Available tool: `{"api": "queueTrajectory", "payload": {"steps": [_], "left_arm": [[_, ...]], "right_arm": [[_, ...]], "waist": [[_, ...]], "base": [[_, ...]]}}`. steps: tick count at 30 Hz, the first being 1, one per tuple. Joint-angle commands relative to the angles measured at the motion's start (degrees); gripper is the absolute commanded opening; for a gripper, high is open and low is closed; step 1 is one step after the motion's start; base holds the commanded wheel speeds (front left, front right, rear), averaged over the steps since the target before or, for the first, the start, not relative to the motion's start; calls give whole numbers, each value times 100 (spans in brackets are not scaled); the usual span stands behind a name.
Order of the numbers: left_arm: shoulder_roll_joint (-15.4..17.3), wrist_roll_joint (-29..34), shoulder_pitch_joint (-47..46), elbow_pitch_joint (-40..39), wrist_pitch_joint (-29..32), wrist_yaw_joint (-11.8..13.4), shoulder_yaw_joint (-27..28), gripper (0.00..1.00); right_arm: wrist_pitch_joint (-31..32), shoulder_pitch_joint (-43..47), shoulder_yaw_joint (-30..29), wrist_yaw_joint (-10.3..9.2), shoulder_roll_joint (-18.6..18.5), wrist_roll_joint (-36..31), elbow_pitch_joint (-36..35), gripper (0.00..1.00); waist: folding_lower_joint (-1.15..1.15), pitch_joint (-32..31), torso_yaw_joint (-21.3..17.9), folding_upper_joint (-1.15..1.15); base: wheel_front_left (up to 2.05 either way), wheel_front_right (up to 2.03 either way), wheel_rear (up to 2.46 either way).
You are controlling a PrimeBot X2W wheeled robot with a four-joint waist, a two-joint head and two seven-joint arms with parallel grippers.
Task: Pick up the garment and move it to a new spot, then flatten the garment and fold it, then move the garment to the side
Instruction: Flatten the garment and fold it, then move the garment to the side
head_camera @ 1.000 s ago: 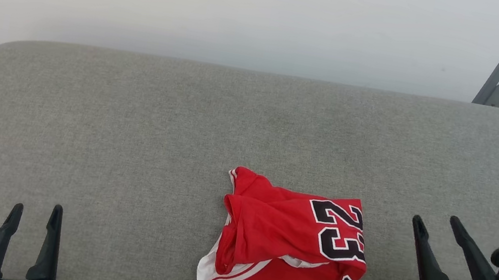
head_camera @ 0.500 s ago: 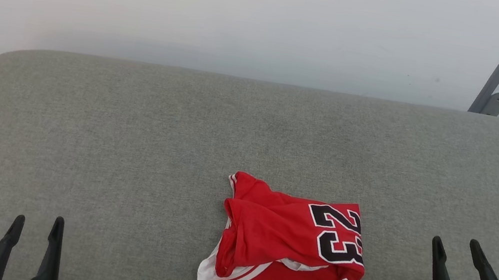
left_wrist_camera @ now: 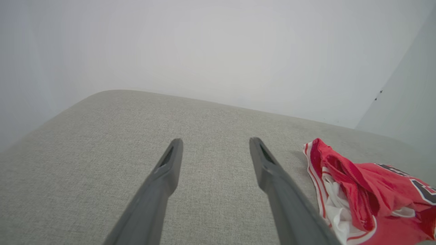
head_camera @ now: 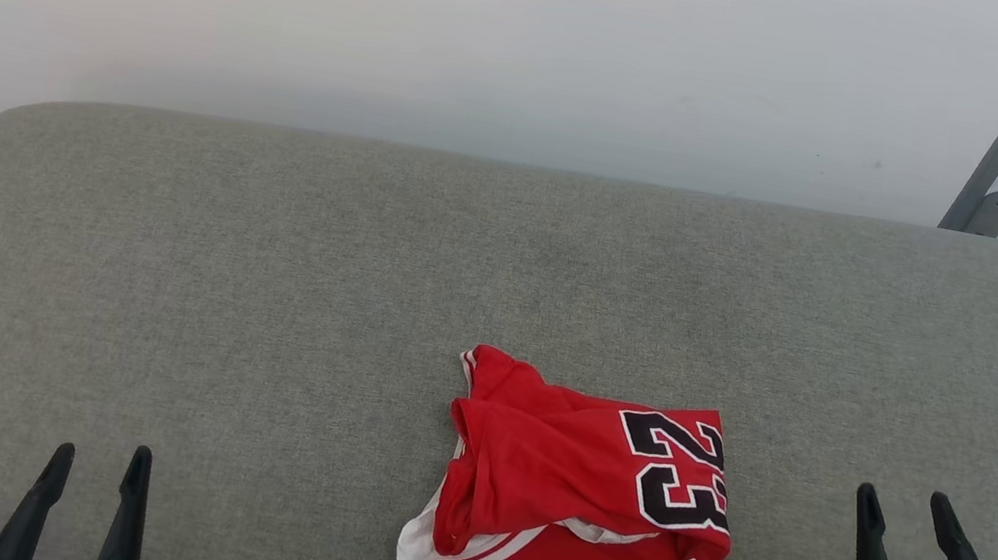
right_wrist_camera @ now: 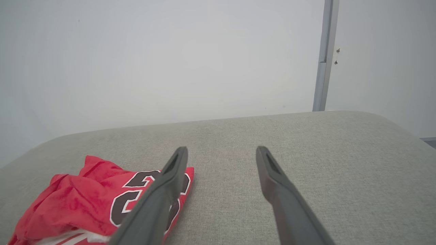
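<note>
The garment [head_camera: 548, 471] is lying crumpled, showing a black "23"; the left gripper [head_camera: 104, 453] and the right gripper [head_camera: 902, 496] are standing open, holding nothing.

You see the garment [head_camera: 569, 500], a red jersey with white striped trim, lying crumpled on grey cloth. Its black "23" faces up.

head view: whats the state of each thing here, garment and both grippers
garment: crumpled in a loose heap on the grey padded surface, not flattened or folded, number 23 facing up, nothing gripping it
left gripper: open, empty, well clear of the garment
right gripper: open, empty, beside the garment but apart from it
grey padded surface: carries the garment
</note>
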Motion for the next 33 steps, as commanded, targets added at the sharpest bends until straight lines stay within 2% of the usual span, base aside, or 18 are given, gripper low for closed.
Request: {"api": "queueTrajectory", "payload": {"steps": [1, 9, 17, 26, 27, 33], "left_arm": [[-10, 7, -7, 10, -25, -20, -13, 100], [-78, 9, -90, 37, -25, -20, -81, 100], [-92, -14, -146, 36, -25, -19, -130, 100], [-58, -57, -220, -22, -25, -19, -179, 100], [-58, -57, -220, -22, -25, -19, -179, 100], [-89, -67, -366, -29, -25, -19, -275, 100]], "right_arm": [[-34, 63, -18, 0, 17, -8, -39, 100], [-33, 101, -59, 0, 105, -37, -160, 100], [73, -102, 191, 0, 78, 136, -34, 100], [1551, -965, 767, 0, -315, 738, 423, 100], [1551, -965, 767, 0, -315, 738, 423, 100], [2911, -1569, 1174, 0, -659, 1027, 720, 100]], "waist": [[0, 4, 1, 0], [0, 22, 34, 0], [0, 75, 70, 0], [0, 225, 254, 0], [0, 225, 254, 0], [0, 495, 475, 0]], "base": [[0, 0, 0], [0, 0, 0], [0, 0, 0], [0, 0, 0], [0, 0, 0], [0, 0, 0]]}}
